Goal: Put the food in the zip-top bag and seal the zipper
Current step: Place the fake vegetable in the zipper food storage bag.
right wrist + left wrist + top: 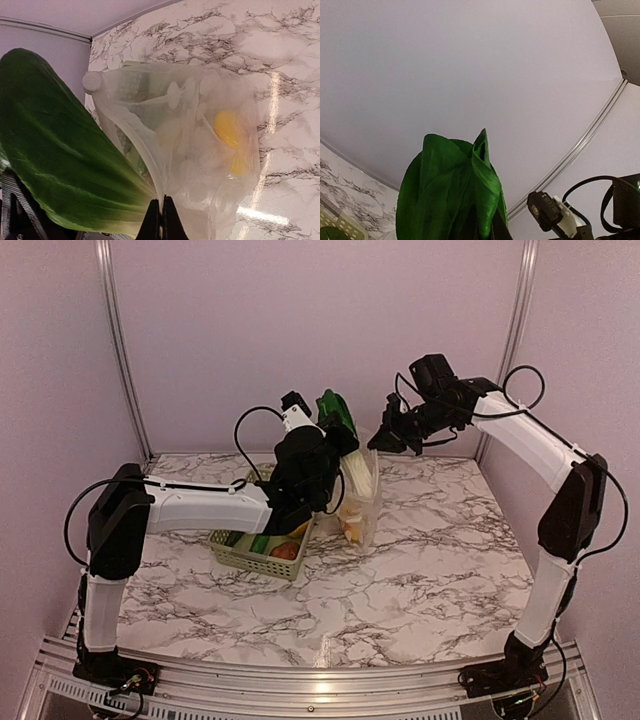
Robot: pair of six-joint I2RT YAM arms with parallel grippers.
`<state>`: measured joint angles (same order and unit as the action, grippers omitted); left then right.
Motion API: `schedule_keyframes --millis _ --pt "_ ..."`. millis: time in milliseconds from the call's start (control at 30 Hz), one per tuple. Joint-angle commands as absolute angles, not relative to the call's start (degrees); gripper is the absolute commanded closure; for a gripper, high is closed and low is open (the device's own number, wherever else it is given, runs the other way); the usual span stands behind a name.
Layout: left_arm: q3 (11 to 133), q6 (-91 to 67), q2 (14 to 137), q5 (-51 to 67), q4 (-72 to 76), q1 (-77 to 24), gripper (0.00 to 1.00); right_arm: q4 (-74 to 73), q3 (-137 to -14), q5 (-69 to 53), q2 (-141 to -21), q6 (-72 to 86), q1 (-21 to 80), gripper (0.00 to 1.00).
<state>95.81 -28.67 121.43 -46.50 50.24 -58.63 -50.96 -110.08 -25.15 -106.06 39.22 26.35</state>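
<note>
Your right pincer (161,220) is pinched on the rim of the bag (200,150), which stands on the tabletop (420,560) beside the basket (250,555). Your left pincer (328,452) clamps the leafy green (60,150) at the bag's mouth. Yellow fruit (227,127) inside.

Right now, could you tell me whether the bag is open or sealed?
Open: the right gripper pinches one edge of the bag, the rim gapes, and a green leaf sits at the mouth.

Robot lab cell: aluminium frame rails (118,350), plain walls (300,320), marble-print tabletop (430,570)
</note>
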Motion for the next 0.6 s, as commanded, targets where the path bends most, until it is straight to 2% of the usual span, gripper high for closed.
schedule_keyframes --millis 0,100,133,300,367,433,567 --pt "91.9 -42.7 121.0 -41.9 42.2 -58.5 1.0 -49.0 -112.7 -23.2 -105.5 38.5 26.0 1.0" --pt "88.9 -48.3 118.9 -39.1 39.5 -57.7 1.0 -45.7 -109.7 -23.5 -104.8 39.1 26.0 1.0" --pt "88.2 -50.5 118.4 -38.2 37.4 -57.2 0.95 -44.5 -109.0 -23.9 -104.7 39.5 26.0 1.0" --pt "84.4 -52.9 116.4 -31.2 37.6 -55.7 0.44 -42.5 -109.9 -24.5 -105.8 38.8 26.1 1.0" --pt "84.8 -49.0 115.0 -28.5 36.6 -55.5 0.28 -43.6 -111.2 -24.0 -106.4 36.9 26.0 1.0" --pt "84.4 -46.5 112.5 -26.8 35.7 -54.8 0.21 -44.5 -111.4 -23.0 -106.5 34.8 26.1 1.0" --pt "82.1 -44.8 106.0 -26.0 29.4 -53.0 0.19 -44.5 -109.3 -21.5 -104.9 32.1 26.0 1.0"
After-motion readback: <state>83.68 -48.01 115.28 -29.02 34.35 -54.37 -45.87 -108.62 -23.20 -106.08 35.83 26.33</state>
